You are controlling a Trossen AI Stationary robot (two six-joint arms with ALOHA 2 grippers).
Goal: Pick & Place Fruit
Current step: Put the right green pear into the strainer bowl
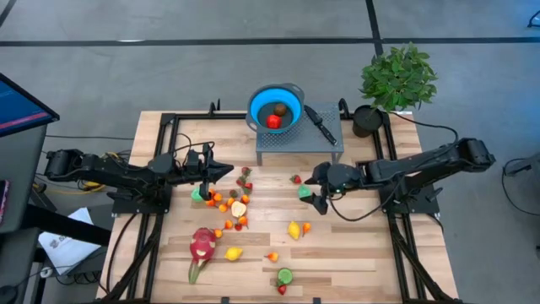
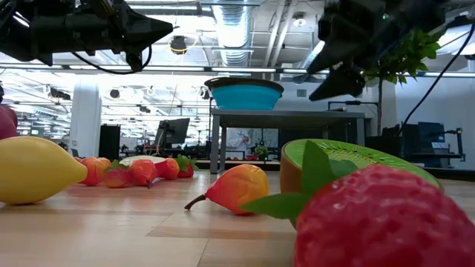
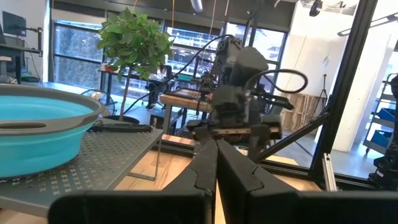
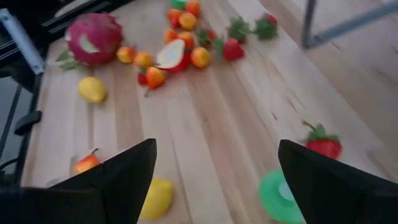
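Wooden slats of the table (image 1: 354, 262) are carrying fruit scattered all over, and up at the far edge a grey perforated stand (image 1: 297, 145) is holding a blue bowl (image 1: 291, 99) with a red fruit (image 1: 274, 122) and a brown one (image 1: 279, 109) sitting inside, a black-handled knife (image 1: 321, 125) lying beside the bowl, a potted plant (image 1: 396, 80) standing off to the right corner. The left gripper (image 1: 224, 170) is hanging above the table's left half, fingers pressed together and carrying nothing, right over a cluster of small orange and red pieces (image 1: 229, 207). The right gripper (image 1: 315, 189) is hovering near the middle with its fingers spread wide and empty, a green fruit (image 4: 278, 194) and a strawberry (image 4: 321, 143) lying just under it. Closer to the front edge, the pink dragon fruit (image 1: 202, 245) is resting next to a yellow lemon (image 1: 234, 252), another yellow fruit (image 1: 294, 229) is sitting mid-table, and a halved kiwi (image 1: 285, 275) is lying touching a strawberry (image 2: 386, 219) at the front.
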